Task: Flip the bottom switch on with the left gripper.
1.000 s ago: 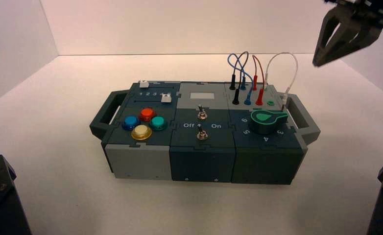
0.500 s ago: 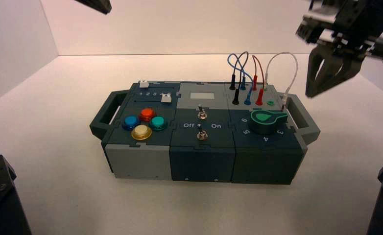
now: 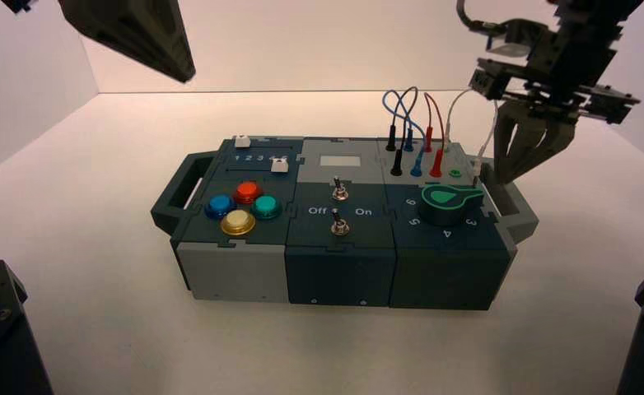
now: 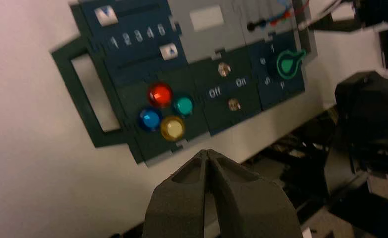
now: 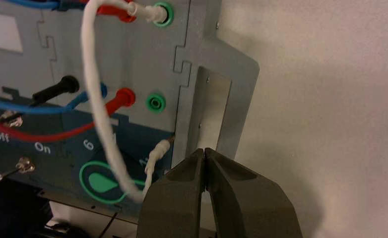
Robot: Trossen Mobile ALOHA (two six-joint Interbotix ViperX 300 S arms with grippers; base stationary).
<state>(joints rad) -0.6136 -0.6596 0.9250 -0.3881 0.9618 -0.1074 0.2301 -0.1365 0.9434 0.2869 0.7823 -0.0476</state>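
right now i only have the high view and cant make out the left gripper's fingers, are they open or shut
Observer: Shut. In the left wrist view, the left gripper has its two fingertips meeting.
Operator: and the right one, near the wires
Observer: Also shut, by the right wrist view; the right gripper shows its tips together, near the box's grey side handle.
Operator: the far end of that white wire is behind the arm for me, is it plugged in
Observer: One end is: the right wrist view shows the white wire with a plug in a green-ringed socket.
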